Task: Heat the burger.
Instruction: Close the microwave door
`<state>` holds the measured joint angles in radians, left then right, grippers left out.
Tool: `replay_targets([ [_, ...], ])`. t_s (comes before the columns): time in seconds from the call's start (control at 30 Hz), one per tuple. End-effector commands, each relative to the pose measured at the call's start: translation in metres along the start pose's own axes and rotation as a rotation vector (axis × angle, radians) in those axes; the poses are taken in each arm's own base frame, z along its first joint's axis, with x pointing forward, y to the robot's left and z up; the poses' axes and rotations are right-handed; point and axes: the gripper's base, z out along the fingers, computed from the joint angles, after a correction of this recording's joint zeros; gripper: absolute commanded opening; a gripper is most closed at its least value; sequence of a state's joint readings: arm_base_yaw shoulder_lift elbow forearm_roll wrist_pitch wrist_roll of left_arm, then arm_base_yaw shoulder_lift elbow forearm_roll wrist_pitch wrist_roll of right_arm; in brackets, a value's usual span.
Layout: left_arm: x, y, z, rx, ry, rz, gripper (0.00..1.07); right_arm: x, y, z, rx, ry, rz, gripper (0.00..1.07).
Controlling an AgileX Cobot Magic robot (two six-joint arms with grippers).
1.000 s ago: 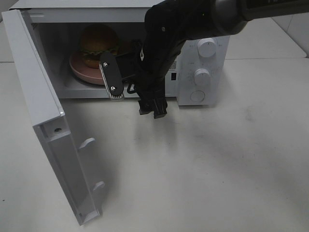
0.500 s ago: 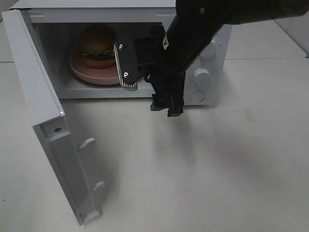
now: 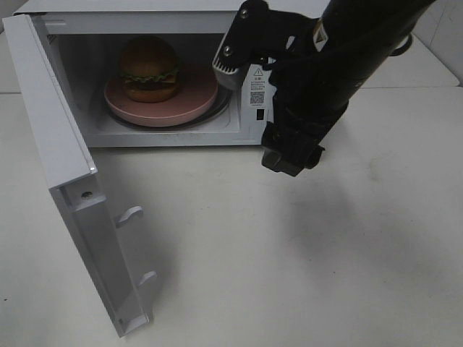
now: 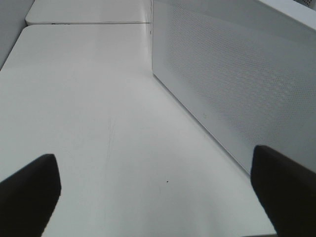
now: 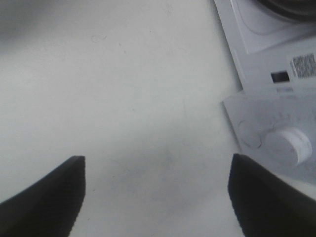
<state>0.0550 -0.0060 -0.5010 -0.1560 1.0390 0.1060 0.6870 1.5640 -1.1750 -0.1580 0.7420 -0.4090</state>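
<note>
Starting nearest you, the bare white worktop [image 3: 289,275] fills the front of the high view. The door [image 3: 65,144] stands swung wide open on the left, its inner face with two latch hooks [image 3: 130,213] turned toward the middle.

Your left tool [image 4: 155,192] shows only in its own wrist view. Its jaws are spread wide with nothing between them but worktop, just beside a white perforated panel [image 4: 227,84]; you cannot tell from that view whether the panel is the door or a side wall.

Your right arm [image 3: 340,65] hangs in front of the control side of the microwave [image 3: 249,119]. The right tool [image 5: 155,197] is also spread wide and grips nothing, with worktop between its tips and a white knob [image 5: 291,140] off to one side. One finger [image 3: 233,50] reaches across the upper right corner of the cavity mouth.

Farthest back, inside the cavity, the burger [image 3: 148,69] sits upright on the left part of the pink plate [image 3: 188,108], well apart from both tools.
</note>
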Motion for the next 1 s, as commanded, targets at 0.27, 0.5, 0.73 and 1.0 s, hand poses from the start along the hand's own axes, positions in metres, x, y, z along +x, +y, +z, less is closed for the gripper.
replay_targets([
  [0.27,0.002,0.0,-0.002,-0.001,-0.028,-0.005,1.0,0.031,0.008,-0.046,-0.018,0.144,0.335,0.76],
  [0.5,0.002,0.0,-0.002,-0.001,-0.028,-0.005,1.0,0.046,0.015,-0.069,-0.051,0.219,0.36,0.76],
  [0.73,0.002,0.0,-0.002,-0.001,-0.028,-0.005,1.0,0.058,0.018,-0.099,-0.028,0.162,0.396,0.76],
  [1.0,0.002,0.0,-0.002,-0.001,-0.028,-0.005,1.0,0.086,0.031,-0.119,-0.012,0.116,0.423,0.76],
])
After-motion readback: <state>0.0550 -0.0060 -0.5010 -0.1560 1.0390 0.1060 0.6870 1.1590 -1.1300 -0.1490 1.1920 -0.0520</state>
